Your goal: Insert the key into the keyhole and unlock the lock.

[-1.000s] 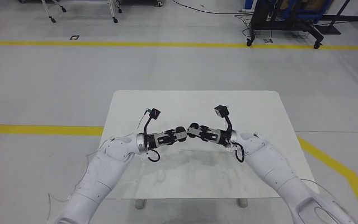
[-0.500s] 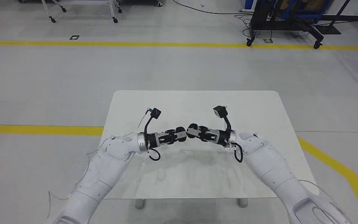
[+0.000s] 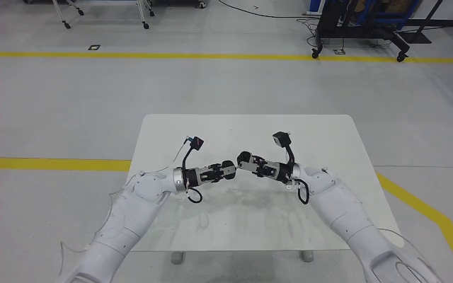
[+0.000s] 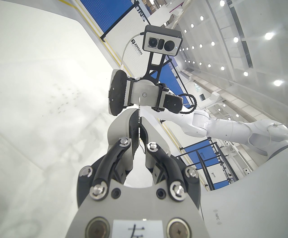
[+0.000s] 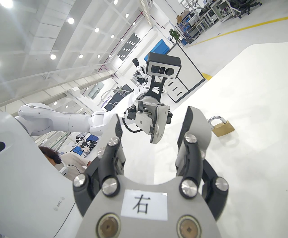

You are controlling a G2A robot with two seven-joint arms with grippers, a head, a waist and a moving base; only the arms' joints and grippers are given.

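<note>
From here it looks like a big robotics lab hall: a pale glossy floor (image 3: 212, 92) marked with long yellow lines (image 3: 212, 55), a white rectangular table (image 3: 311, 134), a black wheeled equipment frame (image 3: 357, 33), blue partition panels (image 4: 108, 13), and a high white ceiling dotted with round lamps (image 4: 268, 35).

"What's under your arms?"

"A white tabletop (image 3: 318, 134) with rounded corners, set on a grey floor (image 3: 212, 78) crossed by yellow lines (image 3: 177, 54)."

"What lies on it?"

"I see a brass padlock (image 5: 221, 126) with a silver shackle, flat on its side. Elsewhere the surface carries faint scuff marks (image 4: 65, 101)."
</note>
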